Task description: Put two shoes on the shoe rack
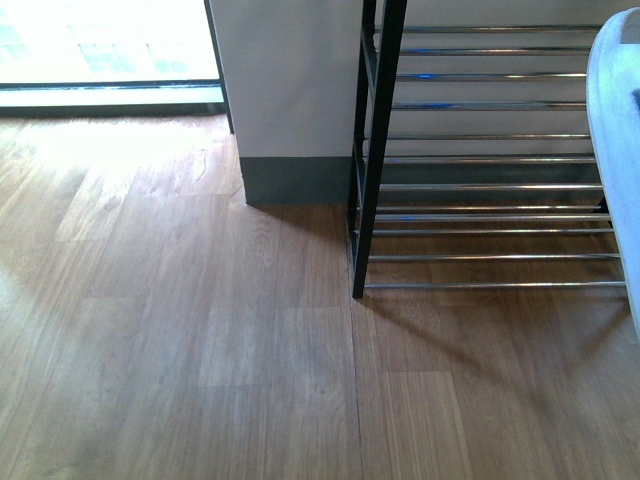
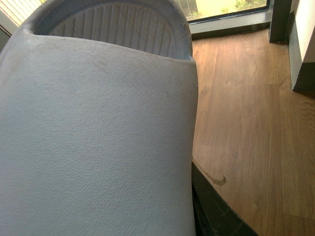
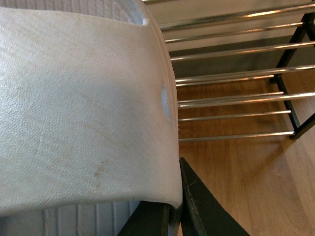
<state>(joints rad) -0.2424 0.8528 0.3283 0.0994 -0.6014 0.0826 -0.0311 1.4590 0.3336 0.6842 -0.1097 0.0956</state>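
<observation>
Two pale blue slides fill the wrist views, one to each arm. The pale blue rubber open-toe slide point(image 2: 93, 137) before the left wrist camera shows its broad pebbled strap and, beyond that, the ribbed footbed. Of the left gripper point(image 2: 209, 204) only one black finger shows, lying along the strap's side edge. Its partner is hidden behind the rubber, but this pincer is closed. Past the slide lies the brown wood-plank floor point(image 2: 251, 123).

The other pale blue slide point(image 3: 83, 108) looks almost white in the right wrist view and has a small nick near its strap edge. The right gripper point(image 3: 174, 219) has its two black fingers drawn close with the strap's rim pinched between them, one under the strap and one outside it. Beyond that edge stand the thin silver bars and black metal frame of the open multi-tier shoe rack point(image 3: 236, 101), on the floor.

In the front view this slide point(image 1: 612, 160) hangs at the right border, in front of the rack's point(image 1: 378, 150) bars. Whether it touches them cannot be told. Left of the rack stands a white pillar with a grey base point(image 1: 290, 90), and a bright window point(image 1: 100, 40) lies further left.
</observation>
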